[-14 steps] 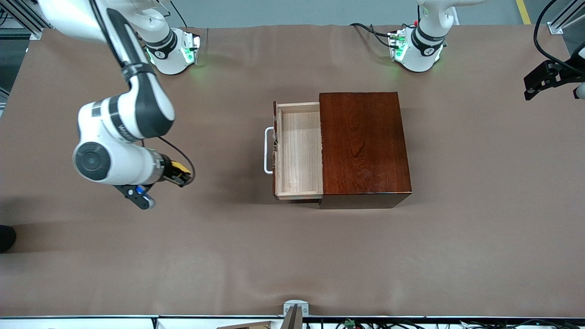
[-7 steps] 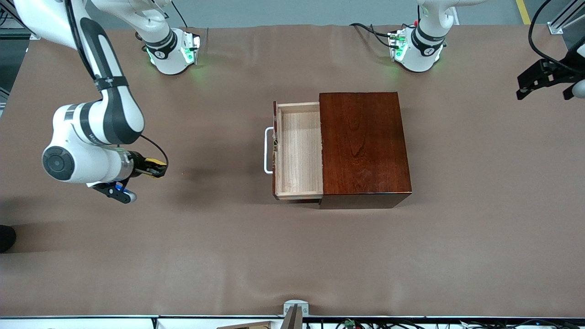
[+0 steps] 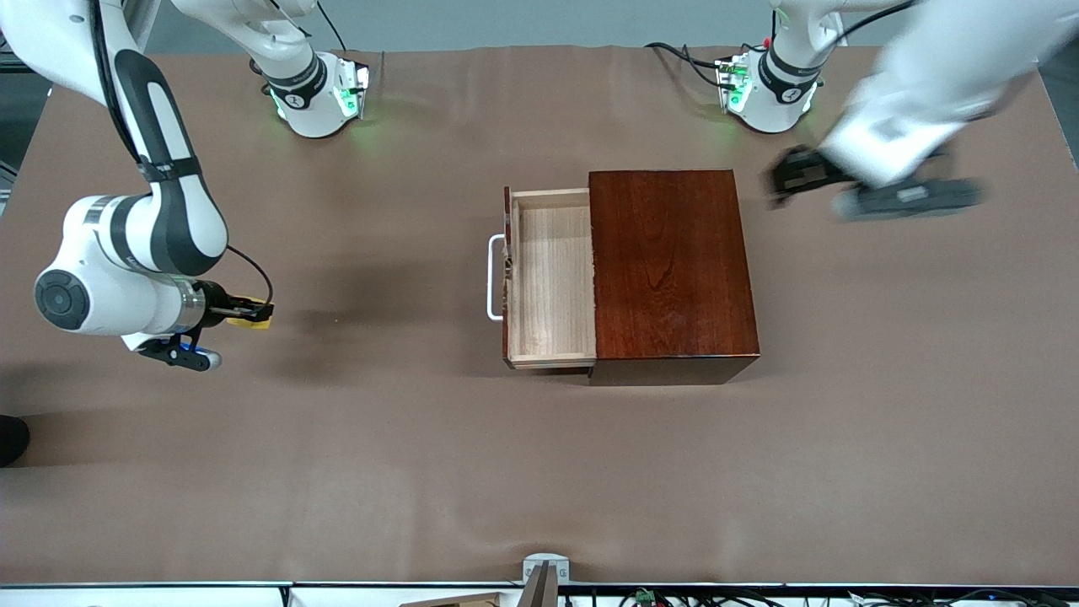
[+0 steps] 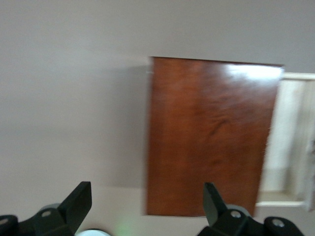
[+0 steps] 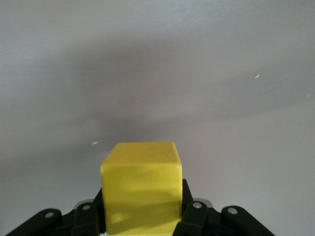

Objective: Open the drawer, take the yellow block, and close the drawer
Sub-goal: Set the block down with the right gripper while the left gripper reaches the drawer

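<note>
The right gripper [image 3: 249, 314] clamps the yellow block [image 5: 141, 189] squarely between its fingers [image 5: 194, 214] over the bare brown table [image 3: 354, 455] toward the right arm's end, the cube filling the span between the pads. Small, hard-edged and evidently light, the block looks rigid enough to take a firm pinch on two flat faces without deforming; its smooth sides could slip if the grip slackens, so a centred hold such as this one seems the safest. In the front view only a sliver of yellow shows at the fingertips, with the block's shadow on the cloth beneath. Well apart from that gripper, at the middle of the table, the drawer [image 3: 552, 278] stands pulled out of its dark reddish-brown box [image 3: 670, 270], its pale interior showing nothing inside and its white handle [image 3: 494, 278] facing the right arm's end. The drawer will likely slide stiffly and wants a straight push on its front or handle. The left gripper [image 4: 147, 206] hangs with fingers spread wide, holding nothing, over the table just beside the box toward the left arm's end.
</note>
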Controlling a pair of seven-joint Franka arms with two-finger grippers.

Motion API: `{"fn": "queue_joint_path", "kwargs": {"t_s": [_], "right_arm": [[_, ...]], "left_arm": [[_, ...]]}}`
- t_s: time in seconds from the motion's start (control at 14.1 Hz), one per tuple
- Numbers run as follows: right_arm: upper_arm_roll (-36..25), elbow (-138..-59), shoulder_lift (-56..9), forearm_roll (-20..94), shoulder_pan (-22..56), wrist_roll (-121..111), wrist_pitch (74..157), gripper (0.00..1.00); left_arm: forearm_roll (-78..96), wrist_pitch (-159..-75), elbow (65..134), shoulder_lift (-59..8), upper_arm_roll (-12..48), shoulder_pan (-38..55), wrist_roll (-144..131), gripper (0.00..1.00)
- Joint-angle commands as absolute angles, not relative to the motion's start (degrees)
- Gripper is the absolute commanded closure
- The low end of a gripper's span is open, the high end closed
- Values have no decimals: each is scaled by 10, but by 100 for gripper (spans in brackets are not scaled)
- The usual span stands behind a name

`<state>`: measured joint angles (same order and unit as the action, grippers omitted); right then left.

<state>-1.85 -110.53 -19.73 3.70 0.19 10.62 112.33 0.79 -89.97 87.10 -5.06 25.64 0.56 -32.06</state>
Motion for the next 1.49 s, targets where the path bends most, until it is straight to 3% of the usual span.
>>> {"fn": "queue_joint_path", "kwargs": {"t_s": [0.0, 0.35, 0.57, 0.64, 0.71, 0.78, 0.85, 1.14, 1.42], "right_arm": [[-10, -1178, -171, 10, -10, 86, 1182, 100], [-9, -1281, -175, 9, -31, 33, 1336, 100], [-10, -1310, -177, 9, -31, 16, 1391, 100], [-10, -1313, -178, 9, -31, 16, 1393, 94], [-9, -1314, -180, 9, -32, 17, 1397, 60], [-10, -1317, -183, 9, -32, 17, 1408, 18], [-9, -1318, -183, 9, -33, 17, 1409, 0], [-8, -1313, -181, 9, -33, 20, 1391, 0], [-4, -1240, -162, 11, -18, 25, 1267, 0]], "left_arm": [[-25, -952, 803, -155, 283, 75, -474, 0], [-108, -1097, 698, -307, 259, 224, -722, 0], [-110, -1177, 693, -332, 170, 335, -789, 0], [-109, -1192, 687, -348, 134, 377, -817, 0], [-109, -1205, 677, -365, 107, 409, -842, 0], [-109, -1217, 664, -385, 87, 437, -866, 0], [-108, -1229, 648, -402, 73, 457, -893, 0], [-109, -1287, 599, -473, 53, 502, -982, 0], [-108, -1323, 599, -519, -18, 574, -1085, 0]]}}
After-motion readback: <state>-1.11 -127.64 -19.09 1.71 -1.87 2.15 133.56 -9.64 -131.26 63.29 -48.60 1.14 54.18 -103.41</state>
